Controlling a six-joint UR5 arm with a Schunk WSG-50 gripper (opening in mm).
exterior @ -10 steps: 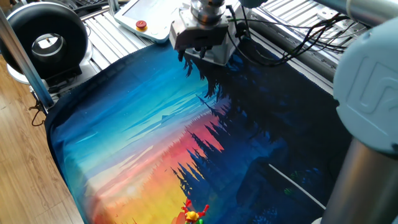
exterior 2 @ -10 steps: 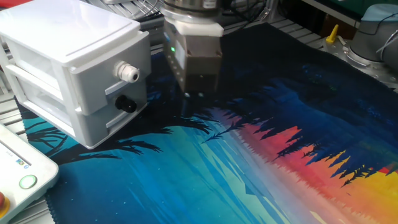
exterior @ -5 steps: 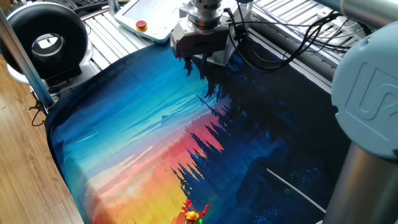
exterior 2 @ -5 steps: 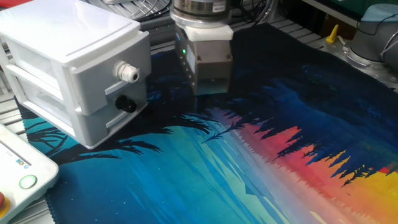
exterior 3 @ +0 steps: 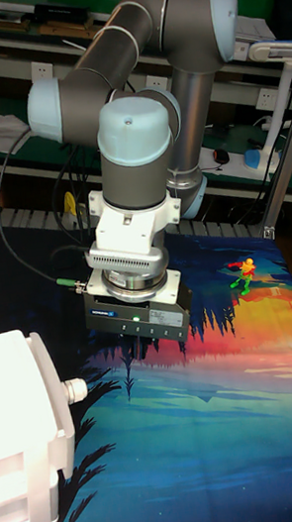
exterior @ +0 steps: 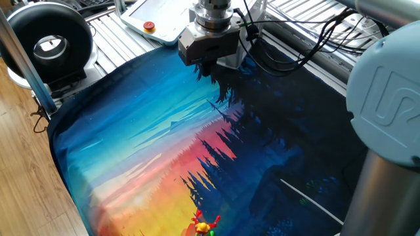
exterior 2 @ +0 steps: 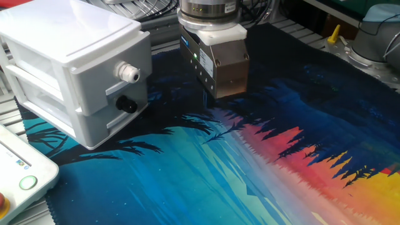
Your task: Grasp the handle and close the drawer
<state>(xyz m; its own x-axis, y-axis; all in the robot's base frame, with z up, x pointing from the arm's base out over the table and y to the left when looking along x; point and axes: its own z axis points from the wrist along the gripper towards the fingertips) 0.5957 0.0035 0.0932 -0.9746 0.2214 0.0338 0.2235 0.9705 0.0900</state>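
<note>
The drawer point(exterior 2: 74, 70) is a pale grey-white boxy unit at the left of the other fixed view, and its corner point(exterior 3: 22, 426) also shows in the tall view. Its front carries a white knob handle point(exterior 2: 130, 73) above a black knob point(exterior 2: 127, 104). Whether either front stands out I cannot tell. My gripper point(exterior 2: 209, 101) hangs point-down over the dark cloth, to the right of the drawer front and apart from it. Its dark fingers point(exterior: 205, 72) blend into the tree print and are almost shut, holding nothing. In the one fixed view the drawer is hidden.
A flat white panel with a red button point(exterior: 149, 27) lies beyond the cloth, and its green button point(exterior 2: 27, 182) shows at the near left. A black round device point(exterior: 49, 42) stands at the left. A small toy figure point(exterior: 203, 227) sits on the cloth's orange end. The arm's base point(exterior: 387, 131) is at the right.
The gripper has turned about its vertical axis and shifted a little to the right, away from the drawer front. The drawer has not moved.
</note>
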